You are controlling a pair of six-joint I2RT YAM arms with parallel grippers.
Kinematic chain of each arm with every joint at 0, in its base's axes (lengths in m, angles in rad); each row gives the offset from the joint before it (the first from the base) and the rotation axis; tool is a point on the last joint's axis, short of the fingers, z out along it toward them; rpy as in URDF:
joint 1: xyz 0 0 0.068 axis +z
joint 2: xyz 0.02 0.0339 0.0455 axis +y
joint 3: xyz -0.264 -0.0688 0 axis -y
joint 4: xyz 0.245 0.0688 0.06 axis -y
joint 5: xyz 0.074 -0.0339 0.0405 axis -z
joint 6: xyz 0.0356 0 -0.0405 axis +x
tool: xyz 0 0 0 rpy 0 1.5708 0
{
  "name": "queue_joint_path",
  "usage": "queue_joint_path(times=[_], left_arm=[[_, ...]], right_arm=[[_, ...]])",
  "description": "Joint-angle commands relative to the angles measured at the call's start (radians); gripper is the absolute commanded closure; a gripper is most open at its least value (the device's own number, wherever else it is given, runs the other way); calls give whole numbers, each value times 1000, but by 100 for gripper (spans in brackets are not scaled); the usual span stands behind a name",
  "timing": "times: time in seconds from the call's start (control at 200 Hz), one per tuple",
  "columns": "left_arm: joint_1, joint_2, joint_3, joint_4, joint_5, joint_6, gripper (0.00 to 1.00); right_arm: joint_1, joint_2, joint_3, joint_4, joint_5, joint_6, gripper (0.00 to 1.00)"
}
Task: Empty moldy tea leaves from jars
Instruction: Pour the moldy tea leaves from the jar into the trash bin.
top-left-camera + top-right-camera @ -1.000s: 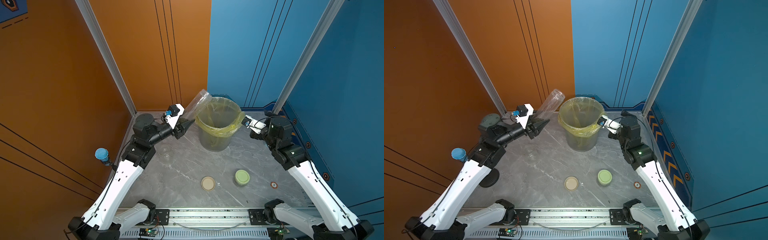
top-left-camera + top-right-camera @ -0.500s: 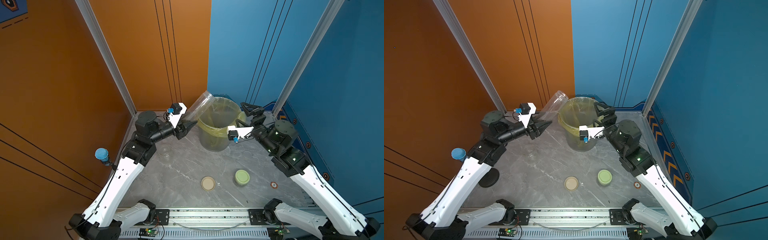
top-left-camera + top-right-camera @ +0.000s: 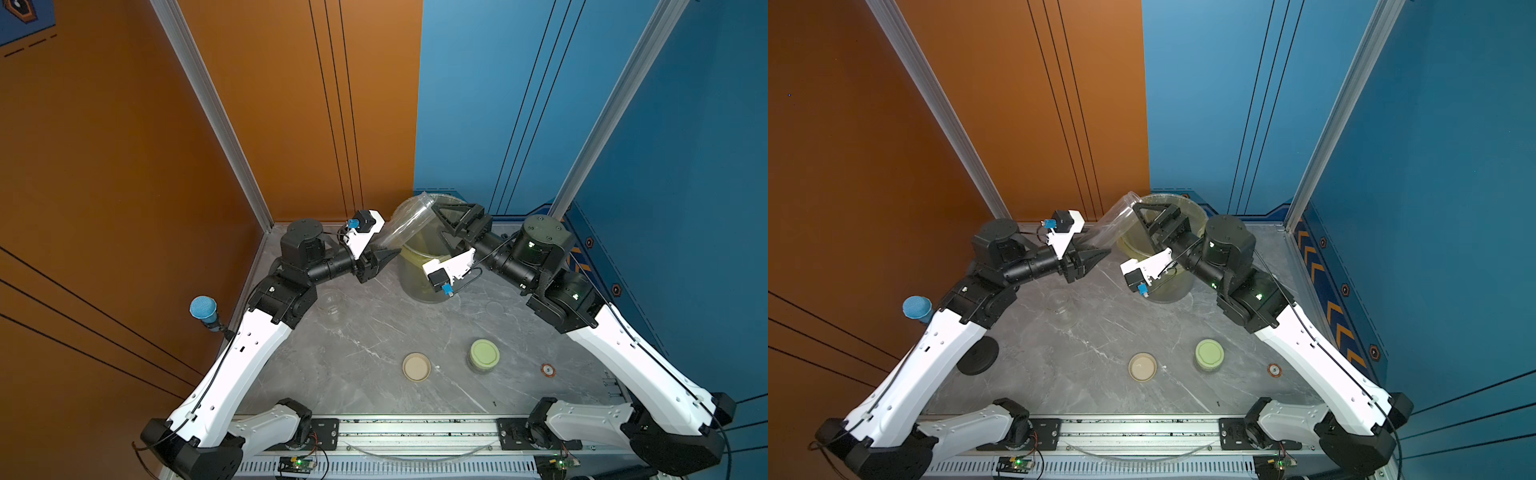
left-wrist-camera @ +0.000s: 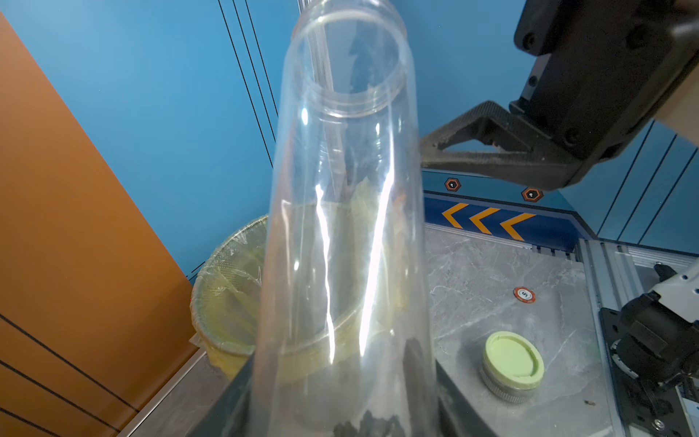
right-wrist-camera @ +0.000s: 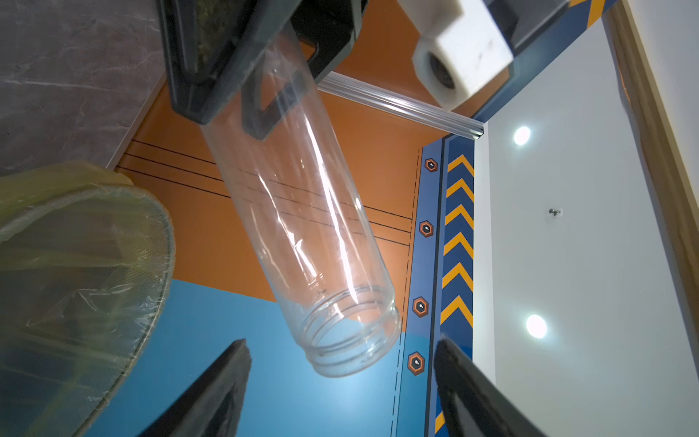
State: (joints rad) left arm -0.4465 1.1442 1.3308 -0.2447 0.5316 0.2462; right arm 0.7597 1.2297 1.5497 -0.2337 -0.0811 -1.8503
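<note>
Left tool [image 3: 384, 258] clamped, right tool [image 3: 446, 226] parted, both arms raised

S on red disc [image 4: 524, 294], orange chevrons [image 4: 474, 220] on blue strip [image 4: 548, 227]

An orange wall [image 3: 124, 166] is meeting a blue wall [image 3: 498, 104] midway along the flat rear side; aluminium posts [image 3: 209, 104] are framing them. A grey marbled tabletop [image 3: 374, 332] is lying below, and two round ceiling lights [image 5: 522, 135] are glowing overhead.

Both top views are bright and evenly lit, just soft shadows under the arms [image 3: 257, 353] on the worktop [image 3: 374, 332]. Two ceiling spots [image 5: 522, 135] blow out white in the right wrist view, and the clear jar [image 4: 340, 234] has glare streaks, blurry up close.
</note>
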Motion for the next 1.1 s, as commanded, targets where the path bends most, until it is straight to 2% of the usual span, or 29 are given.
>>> queue_joint_path(times=[0.0,0.496,0.776,0.981,1.097], left_arm=[[-8,10,44,-33,-19,52,70],[-36,64,109,-36,-11,72,71],[-38,61,101,-12,9,61,71],[-37,56,93,-6,15,61,71],[-37,58,94,-2,20,61,71]], right_arm=[[10,15,29,-84,-28,-39,25],[13,116,79,-11,-5,-56,21],[-10,142,100,21,-22,-79,30],[-28,157,114,22,-40,-84,31],[-27,166,119,24,-44,-96,35]])
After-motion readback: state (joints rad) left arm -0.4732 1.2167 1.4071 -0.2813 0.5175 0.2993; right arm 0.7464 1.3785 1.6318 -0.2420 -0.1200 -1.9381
